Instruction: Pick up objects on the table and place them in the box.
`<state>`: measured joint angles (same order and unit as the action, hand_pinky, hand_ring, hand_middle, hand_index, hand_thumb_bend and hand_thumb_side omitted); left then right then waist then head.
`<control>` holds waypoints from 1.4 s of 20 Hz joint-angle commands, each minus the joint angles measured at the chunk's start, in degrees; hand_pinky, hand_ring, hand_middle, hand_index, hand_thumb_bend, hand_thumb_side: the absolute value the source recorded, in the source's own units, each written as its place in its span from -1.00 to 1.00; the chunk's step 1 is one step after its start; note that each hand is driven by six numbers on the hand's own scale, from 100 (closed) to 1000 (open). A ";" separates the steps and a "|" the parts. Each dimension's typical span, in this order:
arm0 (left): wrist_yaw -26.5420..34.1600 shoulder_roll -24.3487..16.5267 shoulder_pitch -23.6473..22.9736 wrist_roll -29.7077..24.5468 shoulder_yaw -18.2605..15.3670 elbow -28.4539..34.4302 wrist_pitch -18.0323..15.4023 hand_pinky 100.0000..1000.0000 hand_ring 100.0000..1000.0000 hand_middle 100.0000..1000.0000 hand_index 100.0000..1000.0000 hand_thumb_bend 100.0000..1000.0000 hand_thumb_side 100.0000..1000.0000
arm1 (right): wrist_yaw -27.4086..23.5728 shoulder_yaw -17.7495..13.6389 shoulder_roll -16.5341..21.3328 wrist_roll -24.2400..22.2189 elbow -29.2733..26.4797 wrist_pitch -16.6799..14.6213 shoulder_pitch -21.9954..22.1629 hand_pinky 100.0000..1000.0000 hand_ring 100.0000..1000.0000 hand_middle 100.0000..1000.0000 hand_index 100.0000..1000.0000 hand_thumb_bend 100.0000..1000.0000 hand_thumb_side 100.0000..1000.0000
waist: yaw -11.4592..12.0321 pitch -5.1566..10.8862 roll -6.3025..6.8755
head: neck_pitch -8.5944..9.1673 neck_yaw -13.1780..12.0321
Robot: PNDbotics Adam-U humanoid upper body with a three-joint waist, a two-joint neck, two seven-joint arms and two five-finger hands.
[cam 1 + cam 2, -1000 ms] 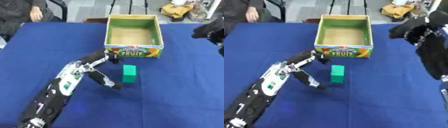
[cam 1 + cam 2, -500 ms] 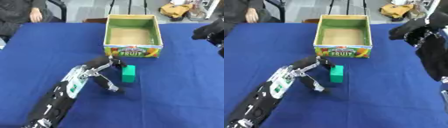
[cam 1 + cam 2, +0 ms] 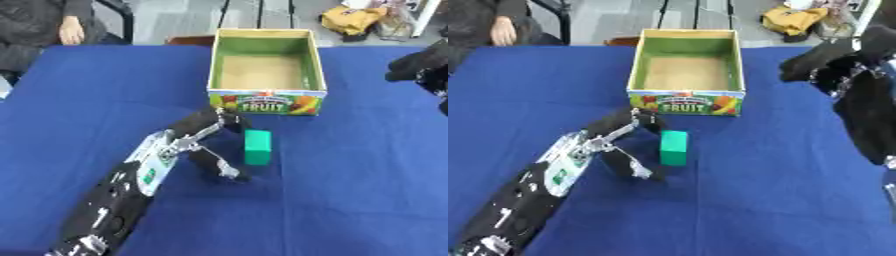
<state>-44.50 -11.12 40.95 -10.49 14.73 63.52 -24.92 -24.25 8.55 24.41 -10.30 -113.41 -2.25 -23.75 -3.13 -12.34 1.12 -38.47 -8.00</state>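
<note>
Green block: one green block point(image 3: 257, 146) lies on the blue table point(image 3: 350, 200), just in front of the box's printed front wall and apart from it.
Block's axis: it is a cube with no long side, with one square face facing the "FRUIT" label.
Box: one open cardboard box point(image 3: 265, 101), green inside with a bare brown floor, stands at the far middle of the table; nothing shows inside it.
Left hand: the left hand point(image 3: 206, 145) reaches in from the lower left and sits just left of the block, spread wide, fingers near the block's far end and thumb point(image 3: 220, 169) near its close end; contact with the block cannot be told, and it grips nothing.
Right hand: the right hand point(image 3: 820, 62) hangs raised at the right edge, well apart from the block; whether its fingers are curled or straight cannot be told.
View difference: the right eye view shows the right arm down its length, while the left eye view catches only a dark part at the edge.
</note>
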 commanded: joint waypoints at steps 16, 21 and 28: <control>0.93 -0.81 4.61 0.80 -1.03 -1.60 -1.37 0.36 0.26 0.15 0.62 0.60 0.06 | -0.82 0.61 -0.11 -1.05 -1.18 -0.24 -1.90 0.38 0.35 0.00 0.13 -1.00 0.71 | -1.15 0.35 -0.11 | 0.89 -0.52; 0.37 -0.50 4.73 0.45 -0.92 -2.27 -1.77 0.33 0.22 0.11 0.59 0.58 0.07 | -0.94 0.79 -0.24 -1.20 -1.18 -0.12 -2.04 0.38 0.35 0.00 0.12 -1.00 0.72 | -1.32 0.29 -0.11 | 0.86 -0.64; -0.93 0.18 4.84 1.03 -0.98 -3.55 -2.01 0.29 0.18 0.08 0.55 0.54 0.04 | -1.00 1.04 -0.41 -1.47 -1.18 0.03 -2.21 0.38 0.36 0.00 0.12 -1.00 0.72 | -1.56 0.12 -0.08 | 0.92 -0.74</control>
<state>-45.19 -11.00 44.38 -9.74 13.92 59.50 -26.78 -24.80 9.64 23.67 -11.50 -113.41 -2.11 -25.15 -4.64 -13.04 1.13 -38.16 -8.52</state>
